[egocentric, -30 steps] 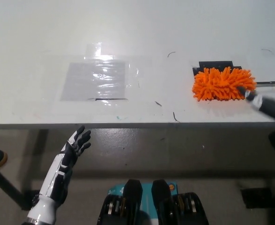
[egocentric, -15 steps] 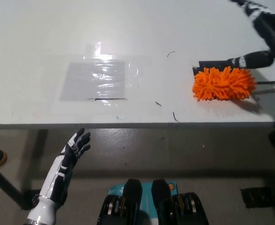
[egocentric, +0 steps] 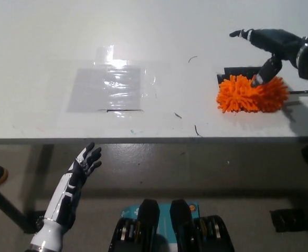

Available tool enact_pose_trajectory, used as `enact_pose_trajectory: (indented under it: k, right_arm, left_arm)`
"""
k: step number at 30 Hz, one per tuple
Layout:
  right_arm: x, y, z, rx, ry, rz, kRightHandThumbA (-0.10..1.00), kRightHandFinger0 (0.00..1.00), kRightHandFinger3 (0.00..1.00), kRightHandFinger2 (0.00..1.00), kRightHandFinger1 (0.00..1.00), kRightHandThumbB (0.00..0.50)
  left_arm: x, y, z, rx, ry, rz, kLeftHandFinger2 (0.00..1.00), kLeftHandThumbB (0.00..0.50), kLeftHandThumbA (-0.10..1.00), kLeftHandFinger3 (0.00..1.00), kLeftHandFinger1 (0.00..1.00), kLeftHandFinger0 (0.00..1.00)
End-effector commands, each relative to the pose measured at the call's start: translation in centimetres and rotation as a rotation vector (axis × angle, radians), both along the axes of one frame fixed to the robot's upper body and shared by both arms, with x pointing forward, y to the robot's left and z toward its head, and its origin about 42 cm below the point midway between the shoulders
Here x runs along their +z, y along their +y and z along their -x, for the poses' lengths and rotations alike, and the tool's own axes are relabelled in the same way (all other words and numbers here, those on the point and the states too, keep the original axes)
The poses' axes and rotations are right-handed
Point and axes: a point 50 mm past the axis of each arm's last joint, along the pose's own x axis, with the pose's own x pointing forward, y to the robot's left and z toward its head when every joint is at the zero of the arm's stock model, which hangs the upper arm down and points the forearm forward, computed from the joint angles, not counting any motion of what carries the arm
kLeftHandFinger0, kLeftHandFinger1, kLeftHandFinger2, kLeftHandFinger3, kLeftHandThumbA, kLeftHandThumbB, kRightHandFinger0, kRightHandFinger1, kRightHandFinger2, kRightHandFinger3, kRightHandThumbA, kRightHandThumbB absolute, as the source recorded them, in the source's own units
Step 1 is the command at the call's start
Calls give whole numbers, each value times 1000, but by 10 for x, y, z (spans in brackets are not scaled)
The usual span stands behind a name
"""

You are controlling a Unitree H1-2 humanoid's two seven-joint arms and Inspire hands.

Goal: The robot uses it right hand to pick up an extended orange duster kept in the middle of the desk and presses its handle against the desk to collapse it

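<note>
The orange duster (egocentric: 252, 94) lies on the white desk (egocentric: 154, 31) at the right, its fluffy head on a black base, its thin handle (egocentric: 302, 92) running off toward the right edge. My black right hand (egocentric: 267, 44) hovers open just above the duster head, fingers spread and one reaching down to the fluff. It holds nothing. My white left hand (egocentric: 79, 173) rests open below the desk's front edge at the lower left.
A clear plastic sheet (egocentric: 110, 87) is taped flat on the desk left of centre. Small dark marks (egocentric: 193, 59) dot the surface near the duster. The desk's front edge (egocentric: 143, 140) runs across the middle of the view.
My right hand has swung in from the upper right and come down over the duster head. The duster and my left hand have stayed where they were.
</note>
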Motion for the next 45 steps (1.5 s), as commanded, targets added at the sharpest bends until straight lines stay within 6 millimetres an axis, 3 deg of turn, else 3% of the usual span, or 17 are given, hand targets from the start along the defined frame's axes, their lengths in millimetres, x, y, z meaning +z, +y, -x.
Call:
enact_pose_trajectory:
  k: [1,12,29,31,34,35,41,45]
  right_arm:
    - [25,4,-11,-15,23,54,1000,1000,1000,1000,1000,470]
    - [4,6,-30,-74,81,108,1000,1000,1000,1000,1000,467]
    - [-7,7,-49,-120,98,89,1000,1000,1000,1000,1000,485]
    - [-18,11,-51,-127,107,77,1000,1000,1000,1000,1000,500]
    - [-18,11,-52,-126,106,77,1000,1000,1000,1000,1000,500]
    - [-30,18,-53,-135,112,42,1000,1000,1000,1000,1000,500]
    - [-36,22,-54,-128,105,7,1000,1000,1000,1000,1000,477]
    - [-51,26,-52,-140,110,-2,1000,1000,1000,1000,1000,478]
  left_arm:
    - [8,3,-2,-28,-40,11,1000,133,1000,1000,1000,1000]
    - [8,3,-2,-27,-28,13,1000,89,1000,1000,1000,1000]
    - [8,3,-2,-30,-26,16,1000,80,1000,1000,1000,1000]
    - [8,2,-2,-32,-23,17,1000,60,1000,1000,1000,1000]
    - [8,2,-2,-32,-23,17,1000,60,1000,1000,1000,1000]
    - [10,2,-2,-35,-27,18,1000,43,1000,1000,1000,1000]
    - [13,3,-4,-30,-32,16,1000,52,1000,1000,1000,1000]
    - [15,4,-5,-24,-30,13,1000,55,1000,1000,1000,1000]
